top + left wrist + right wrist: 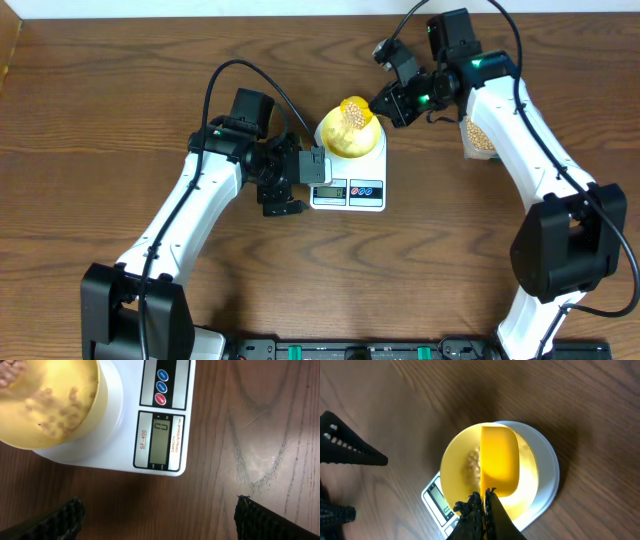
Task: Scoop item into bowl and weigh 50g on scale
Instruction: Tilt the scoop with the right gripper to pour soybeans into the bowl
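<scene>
We see our right gripper (484, 496) pinched tight on the glossy yellow scoop (499, 460) over the round pale-yellow bowl (452, 467) of smooth tan beans (474, 464), which sits on the white rectangular scale (125, 435). Our left gripper (157, 517) gapes wide, empty.

Counter (90, 150): brown wood grain, fills nearly the whole overhead view. The left wrist view shows pale scuffs in the grain right of centre.

Scoop (500, 462): bright yellow plastic with a rounded front edge, raised clear of the counter. Its handle end is hidden at the bottom of the right wrist view.

Tub (467, 150): clear plastic, on the counter's right side, only a narrow part visible from overhead.

Black rail (350, 350): runs along the counter's near edge.

Pale strip (150, 10): lies along the far edge; cannot tell what it is.
</scene>
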`<state>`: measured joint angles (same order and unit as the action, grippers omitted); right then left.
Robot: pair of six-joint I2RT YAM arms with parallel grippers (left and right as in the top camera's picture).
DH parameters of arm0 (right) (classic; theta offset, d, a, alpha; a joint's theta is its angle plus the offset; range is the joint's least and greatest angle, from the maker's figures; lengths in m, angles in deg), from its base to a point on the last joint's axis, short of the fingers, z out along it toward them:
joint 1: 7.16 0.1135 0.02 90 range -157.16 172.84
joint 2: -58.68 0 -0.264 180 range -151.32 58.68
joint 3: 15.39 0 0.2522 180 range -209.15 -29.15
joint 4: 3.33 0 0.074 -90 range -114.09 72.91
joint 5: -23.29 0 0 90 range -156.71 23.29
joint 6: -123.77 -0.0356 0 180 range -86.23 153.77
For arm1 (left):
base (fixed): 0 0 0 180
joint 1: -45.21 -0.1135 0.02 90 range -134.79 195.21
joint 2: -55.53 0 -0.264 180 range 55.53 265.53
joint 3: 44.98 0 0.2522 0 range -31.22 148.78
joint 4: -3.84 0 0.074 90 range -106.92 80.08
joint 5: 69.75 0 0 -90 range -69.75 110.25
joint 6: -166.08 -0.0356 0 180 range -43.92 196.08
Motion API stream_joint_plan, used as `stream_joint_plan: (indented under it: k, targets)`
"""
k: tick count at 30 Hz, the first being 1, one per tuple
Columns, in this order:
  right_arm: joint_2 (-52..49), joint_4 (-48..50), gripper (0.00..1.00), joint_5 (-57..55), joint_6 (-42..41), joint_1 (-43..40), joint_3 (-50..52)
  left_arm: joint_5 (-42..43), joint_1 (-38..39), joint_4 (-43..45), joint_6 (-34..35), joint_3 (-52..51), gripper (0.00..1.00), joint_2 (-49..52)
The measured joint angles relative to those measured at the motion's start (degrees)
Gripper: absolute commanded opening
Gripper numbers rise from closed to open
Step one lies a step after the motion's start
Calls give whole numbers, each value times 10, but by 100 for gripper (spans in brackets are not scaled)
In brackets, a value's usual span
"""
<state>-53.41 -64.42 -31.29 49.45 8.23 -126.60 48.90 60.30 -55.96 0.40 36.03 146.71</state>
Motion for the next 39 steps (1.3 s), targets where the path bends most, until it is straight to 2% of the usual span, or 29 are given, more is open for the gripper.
stream_joint_plan:
  k: [16, 21, 39]
  targets:
    - [27, -19, 1, -21, 73, 8, 0, 0, 0, 0, 0, 0, 98, 0]
    - [57, -21, 1, -57, 93, 20, 0, 0, 0, 0, 0, 0, 98, 0]
    - [59, -26, 1, -191, 155, 92, 0, 0, 0, 0, 0, 0, 98, 0]
